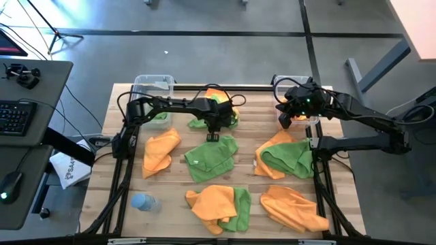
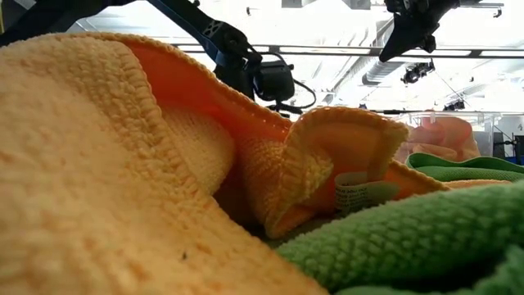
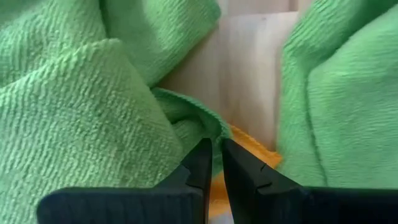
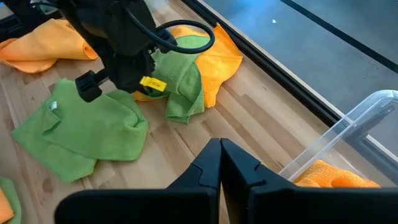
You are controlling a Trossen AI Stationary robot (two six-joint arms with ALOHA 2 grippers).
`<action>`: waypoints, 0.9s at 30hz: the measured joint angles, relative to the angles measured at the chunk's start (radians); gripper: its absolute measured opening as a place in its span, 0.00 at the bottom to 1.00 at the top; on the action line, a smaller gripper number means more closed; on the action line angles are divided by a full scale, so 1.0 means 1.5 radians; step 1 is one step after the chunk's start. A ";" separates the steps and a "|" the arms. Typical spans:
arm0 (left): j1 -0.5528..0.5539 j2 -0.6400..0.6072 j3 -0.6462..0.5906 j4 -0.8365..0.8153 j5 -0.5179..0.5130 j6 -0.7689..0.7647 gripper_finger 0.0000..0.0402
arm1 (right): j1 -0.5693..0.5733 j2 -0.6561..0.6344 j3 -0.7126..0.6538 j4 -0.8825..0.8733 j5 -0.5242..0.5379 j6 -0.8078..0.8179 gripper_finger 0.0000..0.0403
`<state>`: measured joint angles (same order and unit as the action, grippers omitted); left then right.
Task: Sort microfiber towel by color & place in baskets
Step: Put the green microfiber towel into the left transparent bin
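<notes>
Orange and green microfiber towels lie about the wooden table. My left gripper (image 1: 212, 136) points down at the far centre, between a green-and-orange pile (image 1: 219, 112) and a spread green towel (image 1: 211, 158), and is shut on green cloth. One clear basket (image 1: 153, 87) at the far left holds a green towel (image 1: 161, 117). The other basket (image 4: 348, 134), at the far right, holds an orange towel (image 4: 336, 177). My right gripper (image 4: 221, 158) hangs shut and empty above the table beside that basket. My left gripper pinches a folded edge of a green towel (image 3: 205, 127) between its two fingertips (image 3: 200, 163), coming from above and pointing down. The towel lies slack on the table. Orange cloth (image 3: 252, 146) shows just under the pinched fold.
More towels lie near the front: orange (image 1: 160, 150), orange over green (image 1: 283, 158), an orange-green heap (image 1: 218, 204) and orange (image 1: 293, 207). A pale blue bottle (image 1: 143, 202) lies at the near left. The heap of cloth fills the lower part of the low view (image 2: 123, 164).
</notes>
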<state>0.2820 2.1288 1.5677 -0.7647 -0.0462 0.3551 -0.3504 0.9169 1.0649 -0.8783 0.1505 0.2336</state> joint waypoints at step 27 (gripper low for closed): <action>-0.014 -0.011 0.001 0.042 0.000 -0.020 0.26 | 0.000 0.000 0.000 0.000 0.000 0.001 0.00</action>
<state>0.2611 2.1120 1.5688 -0.7014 -0.0454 0.3248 -0.3508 0.9169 1.0653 -0.8787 0.1509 0.2356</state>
